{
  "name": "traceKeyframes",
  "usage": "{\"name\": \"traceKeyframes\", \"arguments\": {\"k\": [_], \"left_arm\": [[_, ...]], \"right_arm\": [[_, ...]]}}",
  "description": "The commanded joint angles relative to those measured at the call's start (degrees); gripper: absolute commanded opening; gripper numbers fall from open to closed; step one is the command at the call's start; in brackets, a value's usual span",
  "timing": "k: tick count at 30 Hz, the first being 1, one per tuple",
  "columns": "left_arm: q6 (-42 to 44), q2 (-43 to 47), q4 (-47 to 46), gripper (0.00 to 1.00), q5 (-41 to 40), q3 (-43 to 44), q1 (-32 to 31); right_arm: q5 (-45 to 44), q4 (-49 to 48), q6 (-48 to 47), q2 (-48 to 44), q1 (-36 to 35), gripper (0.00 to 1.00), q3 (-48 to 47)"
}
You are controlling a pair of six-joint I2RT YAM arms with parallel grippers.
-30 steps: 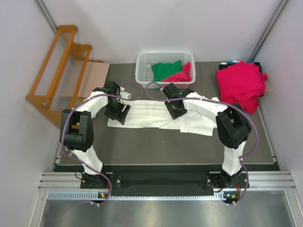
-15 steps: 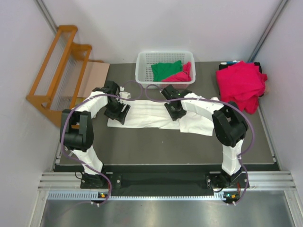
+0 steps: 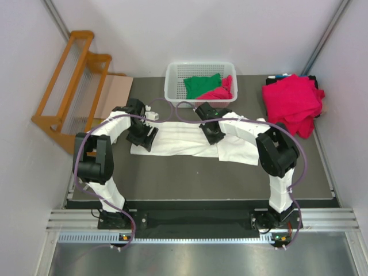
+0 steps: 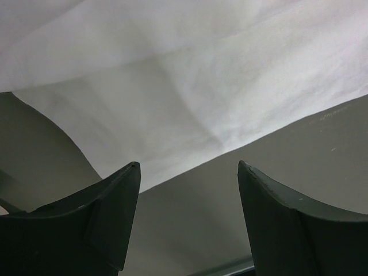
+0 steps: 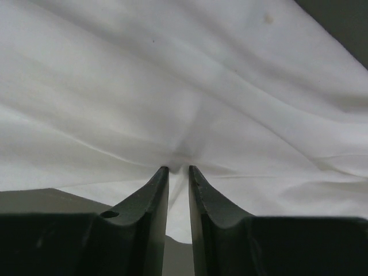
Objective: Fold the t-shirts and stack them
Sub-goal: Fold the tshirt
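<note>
White cloth fills most of my right wrist view and about the upper half of my left one. The white shirt [image 3: 184, 141] lies as a long, creased band across the middle of the worktop [image 3: 190, 178], running left to right, and its right end is bunched and thicker.

My right gripper [image 5: 178, 168] is down on the shirt a little right of its middle. Its fingers are drawn almost together, with a small pucker of the white fabric nipped between the tips. Creases fan out from that spot.

My left gripper [image 4: 188, 167] is at the shirt's left end, fingers spread wide and holding nothing. Beneath it the shirt's edge runs slantwise, with bare dark worktop on the near side. I cannot tell whether these fingertips touch the cloth.

Behind the shirt, at the middle of the worktop's far edge, stands a white lattice basket [image 3: 171, 77]. A green shirt [image 3: 201, 85] lies in it, with a pink shirt [image 3: 221, 91] beside it on the right. A pink pile [image 3: 290, 100] of more shirts sits heaped in the far right corner. Past the far left corner, a wooden rack [image 3: 72, 86] stands against the wall.
</note>
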State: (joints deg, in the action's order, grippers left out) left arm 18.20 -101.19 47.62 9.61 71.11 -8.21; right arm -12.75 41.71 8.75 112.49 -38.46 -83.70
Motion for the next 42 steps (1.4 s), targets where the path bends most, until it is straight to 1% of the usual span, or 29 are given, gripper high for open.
{"name": "traceKeyframes", "arguments": {"k": [1, 6, 10, 16, 21, 25, 26, 27, 28, 29, 31, 34, 42], "left_arm": [[1.05, 0.90, -0.59, 0.73, 0.41, -0.10, 0.39], [1.14, 1.17, -0.77, 0.73, 0.15, -0.62, 0.47], [1.32, 1.17, -0.77, 0.73, 0.24, -0.80, 0.74], [1.58, 1.17, -0.77, 0.73, 0.41, -0.63, 1.00], [1.58, 1.43, -0.68, 0.73, 0.59, -0.62, 1.09], [1.93, 1.69, -0.51, 0.73, 0.24, -0.98, 1.35], [2.11, 1.78, -0.51, 0.73, 0.24, -1.06, 1.53], [2.19, 1.87, -0.51, 0.73, 0.15, -1.15, 1.79], [2.28, 1.87, -0.51, 0.73, 0.15, -1.15, 1.88], [2.28, 1.70, -0.51, 0.73, 0.06, -1.06, 2.05], [2.37, 1.61, -0.42, 0.73, 0.15, -0.89, 2.05], [2.11, 1.43, -0.42, 0.73, 0.76, -0.62, 1.97], [1.93, 1.34, -0.59, 0.73, 0.85, -0.89, 2.05]], "right_arm": [[-1.04, -1.72, -0.67, 0.63, 0.40, 0.19, -1.99], [-1.13, -1.81, -0.58, 0.54, 0.75, 0.13, -1.82], [-2.18, -1.72, -0.23, 0.10, 1.10, 0.00, -2.34], [-4.56, -1.72, -0.32, -1.31, 2.24, 0.00, -6.20], [-3.95, -0.41, -0.67, 1.77, 3.48, 0.00, -12.35], [-2.72, 1.00, -0.67, 3.70, 3.83, 0.00, -14.65], [-2.02, 1.70, -0.58, 3.70, 3.74, 0.03, -14.56], [-1.23, 1.79, -0.49, 3.27, 3.83, 0.10, -13.69], [-0.79, 1.62, -0.40, 2.74, 3.83, 0.31, -12.72], [-0.61, 1.27, -0.49, 1.26, 3.83, 0.35, -11.76], [-1.04, -0.31, -0.40, -0.51, 3.83, 0.41, -8.16], [-1.05, -0.58, -0.23, -2.36, 3.83, 0.41, -5.86], [0.80, -0.76, 0.21, -3.06, 3.56, 0.39, -2.70]]}}
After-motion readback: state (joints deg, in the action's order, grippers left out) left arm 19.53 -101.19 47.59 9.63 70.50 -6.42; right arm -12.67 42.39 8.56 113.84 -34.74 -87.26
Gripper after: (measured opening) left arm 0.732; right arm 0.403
